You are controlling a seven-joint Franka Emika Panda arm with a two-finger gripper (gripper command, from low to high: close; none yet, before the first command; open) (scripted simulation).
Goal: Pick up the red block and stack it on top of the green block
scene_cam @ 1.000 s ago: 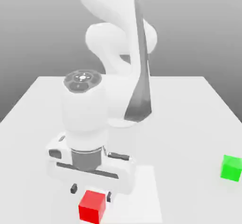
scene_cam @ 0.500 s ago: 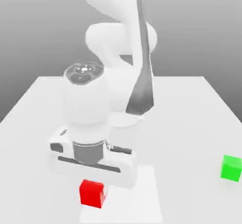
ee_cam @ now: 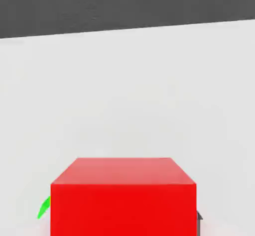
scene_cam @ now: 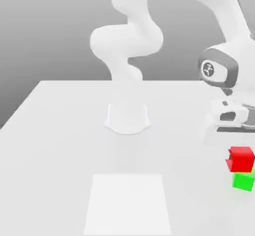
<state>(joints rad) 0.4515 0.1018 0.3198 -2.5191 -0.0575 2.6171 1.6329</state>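
The red block hangs directly over the green block at the exterior view's right edge; whether the two touch I cannot tell. My gripper comes down on the red block from above and is shut on it, its white hand just over the cube. In the hand view the red block sits close up, with a sliver of the green block peeking out beside it.
The arm's round white base stands at the middle back of the white table. A paler square patch lies on the table near its front edge. The blocks are close to the table's right side.
The arm has swung from the near left across to the exterior view's right, carrying the red block off the pale patch to a spot over the green block.
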